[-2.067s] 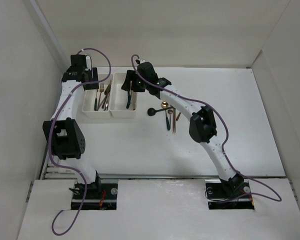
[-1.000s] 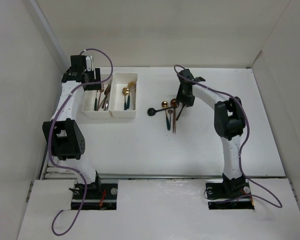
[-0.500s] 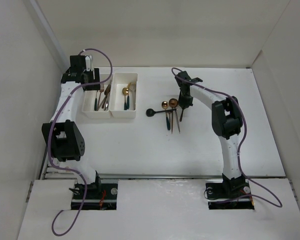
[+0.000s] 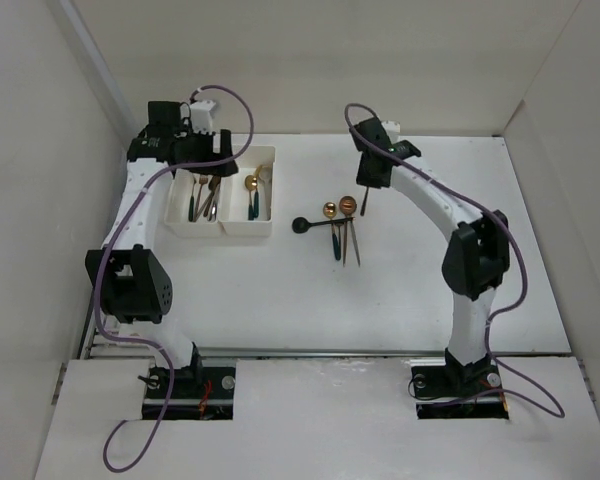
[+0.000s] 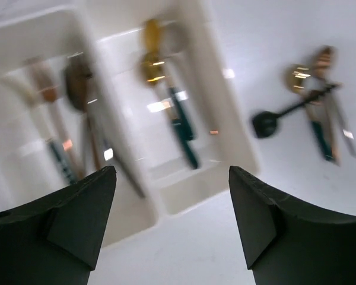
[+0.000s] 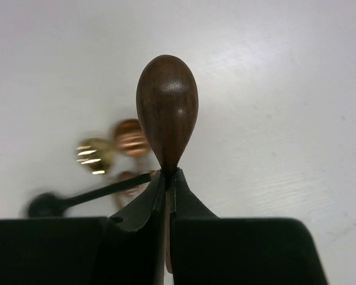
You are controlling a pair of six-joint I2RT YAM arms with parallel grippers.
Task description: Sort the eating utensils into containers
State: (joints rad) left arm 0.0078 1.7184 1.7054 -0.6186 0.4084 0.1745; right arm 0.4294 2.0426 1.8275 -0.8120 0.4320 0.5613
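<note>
White table point(image 4: 280, 290) under both arms. At left, trays point(image 4: 220, 232) are filled with several utensils point(image 4: 252, 195); left gripper point(image 5: 172, 172) is held wide open above them, empty. Mid-table, loose utensils point(image 4: 335, 228) are clustered. Right gripper point(image 6: 168, 176) is clamped on a brown spoon point(image 6: 167, 107) beside that cluster.

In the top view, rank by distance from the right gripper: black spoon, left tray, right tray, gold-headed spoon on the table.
1. gold-headed spoon, just left of the right gripper, which holds a brown spoon.
2. black spoon, further left.
3. right tray, beyond it.
4. left tray, farthest left.
</note>
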